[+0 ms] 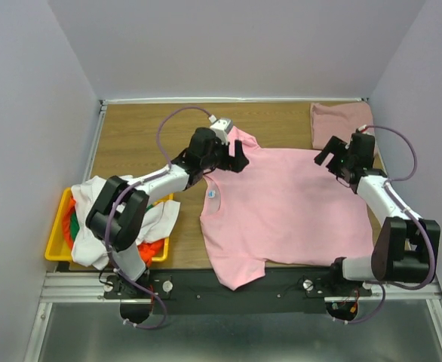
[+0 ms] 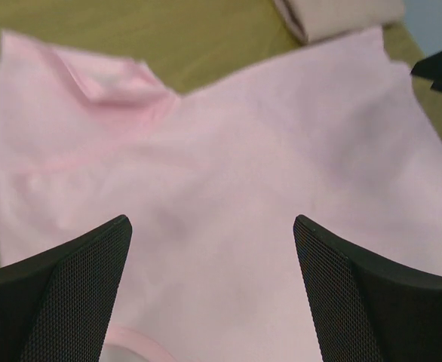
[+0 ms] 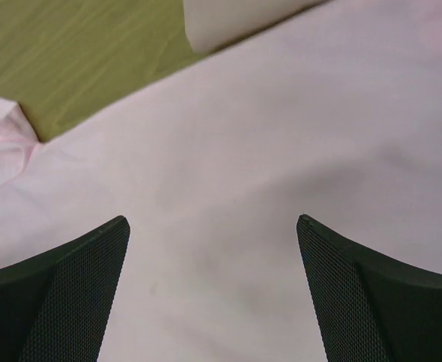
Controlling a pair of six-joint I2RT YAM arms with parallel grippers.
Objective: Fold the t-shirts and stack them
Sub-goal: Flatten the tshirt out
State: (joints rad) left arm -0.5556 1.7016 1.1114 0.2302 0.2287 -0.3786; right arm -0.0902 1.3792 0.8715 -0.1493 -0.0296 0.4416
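Pink t-shirt (image 1: 281, 207), flat on table (image 1: 130, 132) toward the right edge, is being hovered over at its far side by left gripper (image 2: 213, 222) and right gripper (image 3: 213, 219), fingers apart, nothing clamped; folded rose t-shirt (image 1: 336, 124) at far right corner.

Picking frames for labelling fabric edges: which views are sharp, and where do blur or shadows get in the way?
Top external: evenly lit and sharp, no glare on the pink t-shirt. Left wrist: cloth blurred, most at the far sleeve, while the left gripper shows crisp mesh. Right wrist: right gripper crisp, cloth mildly soft, faint shadow mid-frame.
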